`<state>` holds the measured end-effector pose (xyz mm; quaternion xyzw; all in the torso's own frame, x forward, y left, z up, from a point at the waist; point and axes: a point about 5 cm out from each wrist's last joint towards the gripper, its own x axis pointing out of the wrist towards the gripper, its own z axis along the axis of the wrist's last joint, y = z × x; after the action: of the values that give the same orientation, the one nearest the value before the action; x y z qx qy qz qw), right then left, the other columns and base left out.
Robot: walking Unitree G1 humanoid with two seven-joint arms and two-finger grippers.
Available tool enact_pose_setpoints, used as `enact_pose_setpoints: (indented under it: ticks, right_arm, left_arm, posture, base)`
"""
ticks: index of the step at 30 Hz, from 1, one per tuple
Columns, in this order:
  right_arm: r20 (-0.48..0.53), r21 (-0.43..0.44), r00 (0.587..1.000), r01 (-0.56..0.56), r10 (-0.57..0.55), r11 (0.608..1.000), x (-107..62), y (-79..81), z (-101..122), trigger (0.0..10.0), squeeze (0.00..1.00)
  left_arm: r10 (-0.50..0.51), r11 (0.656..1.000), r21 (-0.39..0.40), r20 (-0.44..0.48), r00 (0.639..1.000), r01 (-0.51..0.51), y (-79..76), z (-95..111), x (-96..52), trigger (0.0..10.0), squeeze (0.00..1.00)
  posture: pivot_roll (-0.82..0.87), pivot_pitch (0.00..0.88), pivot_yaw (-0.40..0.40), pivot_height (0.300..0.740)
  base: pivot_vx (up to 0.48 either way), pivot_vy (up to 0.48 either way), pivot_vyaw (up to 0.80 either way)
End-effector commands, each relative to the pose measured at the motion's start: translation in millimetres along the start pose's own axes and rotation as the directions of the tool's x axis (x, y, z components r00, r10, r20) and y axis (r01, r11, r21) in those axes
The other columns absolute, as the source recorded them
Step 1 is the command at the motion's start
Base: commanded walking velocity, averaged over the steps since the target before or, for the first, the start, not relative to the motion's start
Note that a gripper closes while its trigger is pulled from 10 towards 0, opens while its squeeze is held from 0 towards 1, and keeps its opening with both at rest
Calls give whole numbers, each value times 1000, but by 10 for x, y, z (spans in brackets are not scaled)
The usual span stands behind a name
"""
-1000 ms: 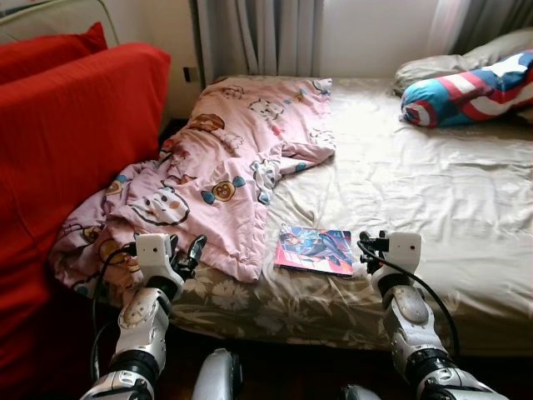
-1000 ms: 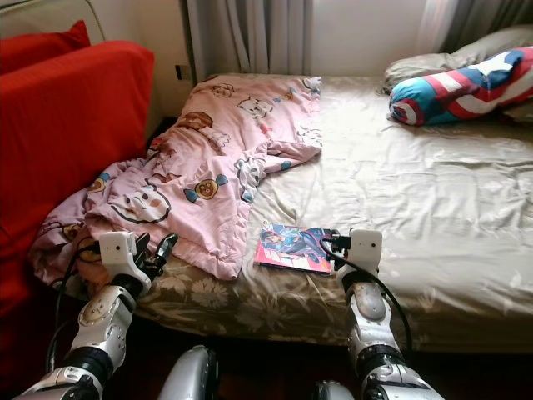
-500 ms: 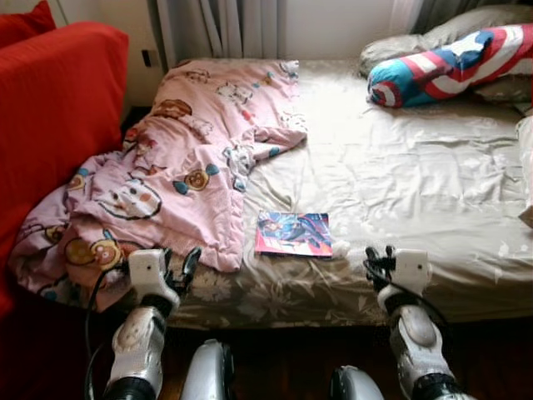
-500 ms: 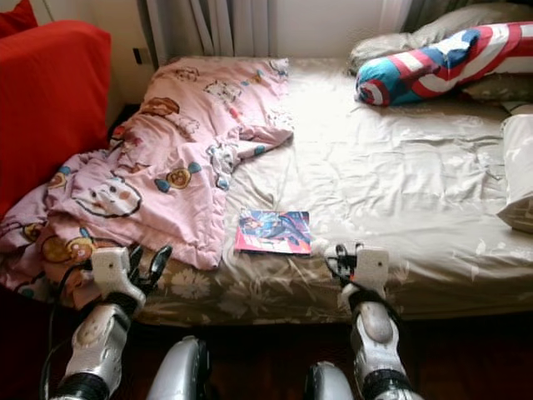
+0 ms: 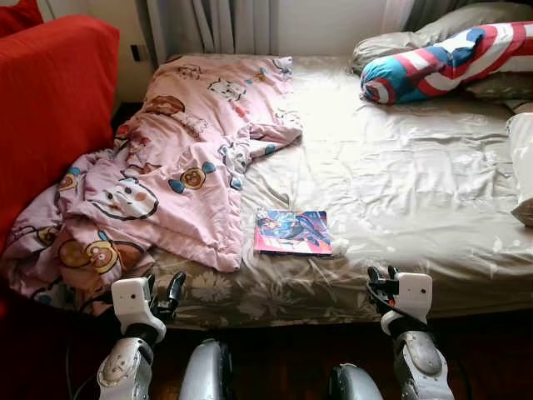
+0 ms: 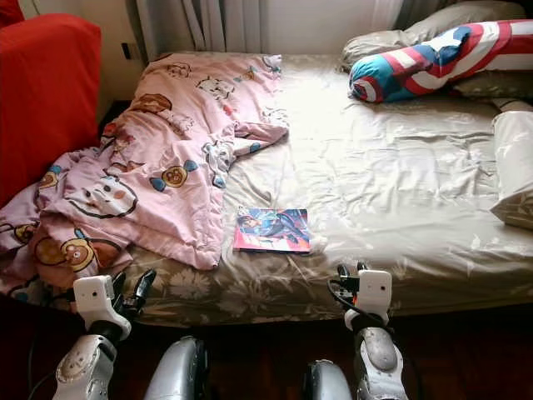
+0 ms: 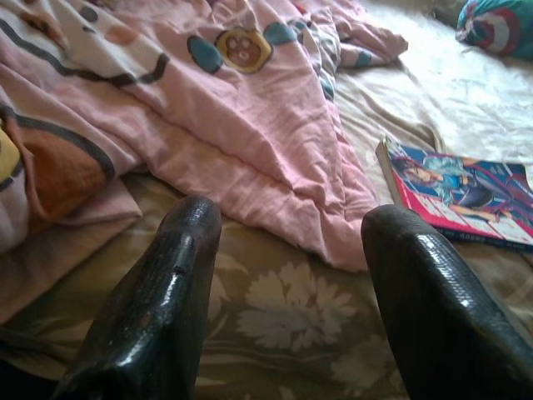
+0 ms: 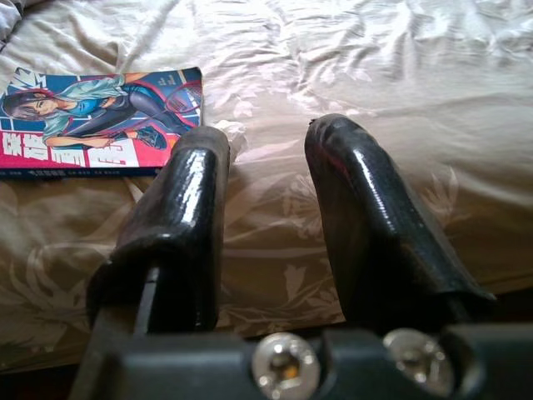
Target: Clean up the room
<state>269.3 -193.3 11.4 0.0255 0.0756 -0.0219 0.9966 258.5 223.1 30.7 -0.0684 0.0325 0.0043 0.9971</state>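
A colourful comic book (image 5: 292,232) lies flat near the front edge of the beige bed (image 5: 416,183). A crumpled pink cartoon-print blanket (image 5: 166,167) covers the bed's left part and spills over its left front corner. My left gripper (image 5: 163,293) hangs open below the blanket's front edge, nothing between its fingers (image 7: 158,308). My right gripper (image 5: 381,278) is open at the bed's front edge, to the right of the book (image 8: 92,117) and nearer than it, with nothing held.
A red sofa (image 5: 50,108) stands to the left of the bed. A striped star-pattern bolster (image 5: 441,62) and grey pillows (image 5: 391,43) lie at the bed's head. A pale pillow (image 6: 512,167) sits at the right edge. Dark floor lies under my arms.
The camera has shifted right and back, so the bed sits further left and more of its right side shows. Both arms sit lower in view; grippers stay open.
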Motion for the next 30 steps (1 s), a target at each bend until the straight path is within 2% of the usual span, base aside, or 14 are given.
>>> enact_pose_setpoints:
  ticks: [1, 7, 11, 20, 25, 30]
  right_arm:
    - [11, 0, 1000, 2, -2, 1000, -2, -5, 23, 10000, 0]
    - [-1, 8, 1000, 4, -4, 1000, -5, 30, 2, 10000, 0]
    - [0, 7, 1000, -9, 9, 1000, -44, 72, -26, 10000, 0]
    - [-30, -29, 999, -15, 14, 999, -108, 32, -91, 10000, 0]
    - [-26, -35, 999, -47, 46, 998, -120, 35, -84, 10000, 0]
    - [-67, 14, 997, -38, 38, 999, -113, 20, -132, 10000, 0]
  left_arm:
    - [11, 1000, -7, -8, 1000, -11, 27, 8, -6, 10000, 0]
    - [17, 1000, 6, -12, 1000, -16, 70, 48, 2, 10000, 0]
    - [17, 1000, 12, -24, 1000, -16, 93, 35, -45, 10000, 0]
    - [8, 1000, 9, -38, 999, -8, 72, 30, -66, 10000, 0]
    - [-5, 1000, 7, -45, 999, 5, 46, 33, -68, 10000, 0]
    - [-8, 1000, 10, -43, 999, 9, 49, 50, -63, 10000, 0]
  posture:
    - [20, 75, -28, 601]
    - [19, 82, -8, 601]
    - [7, 82, 5, 601]
    - [11, 78, 8, 601]
    - [13, 74, 7, 601]
    - [23, 71, 6, 601]
  base:
    - [289, 0, 0]
    - [312, 0, 0]
    - [340, 0, 0]
    - [340, 0, 0]
    - [344, 0, 653]
    - [337, 0, 0]
